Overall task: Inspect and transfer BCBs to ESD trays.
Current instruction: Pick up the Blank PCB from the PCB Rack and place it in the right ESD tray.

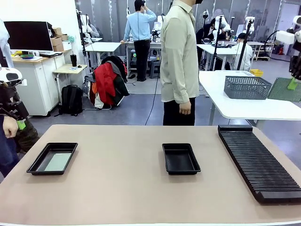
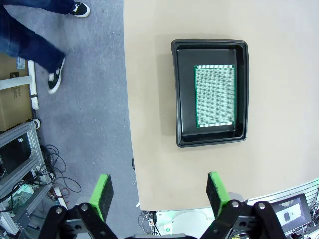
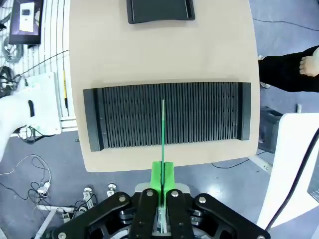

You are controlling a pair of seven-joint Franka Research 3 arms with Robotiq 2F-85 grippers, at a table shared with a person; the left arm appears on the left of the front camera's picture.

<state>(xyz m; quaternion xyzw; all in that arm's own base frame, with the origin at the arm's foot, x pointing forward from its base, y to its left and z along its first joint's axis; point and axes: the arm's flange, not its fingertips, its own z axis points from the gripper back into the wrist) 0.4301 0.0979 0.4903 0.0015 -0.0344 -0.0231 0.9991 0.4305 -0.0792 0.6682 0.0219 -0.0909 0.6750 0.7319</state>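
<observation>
Two black ESD trays lie on the tan table. In the left tray [image 1: 35, 165] rests a pale green BCB [image 1: 58, 162]; the left wrist view looks down on that tray [image 2: 184, 89] and its BCB [image 2: 215, 96]. The middle tray [image 1: 180, 160] [image 3: 160, 10] is bare. My left gripper [image 1: 21, 125] [image 2: 159, 193] hangs open off the table's left end, well away from the tray. High at the far right, my right gripper [image 1: 292, 84] [image 3: 162, 175] is shut on a second green BCB [image 1: 282, 90], which the right wrist view shows edge-on [image 3: 163, 132] above the rack.
A long black slotted rack [image 1: 261, 160] [image 3: 167, 115] fills the table's right side. A person [image 1: 178, 61] stands at the far edge. Another person's hand [image 1: 7, 126] and legs [image 2: 35, 45] are beside my left arm. A grey mesh basket [image 1: 247, 87] sits on a white table behind.
</observation>
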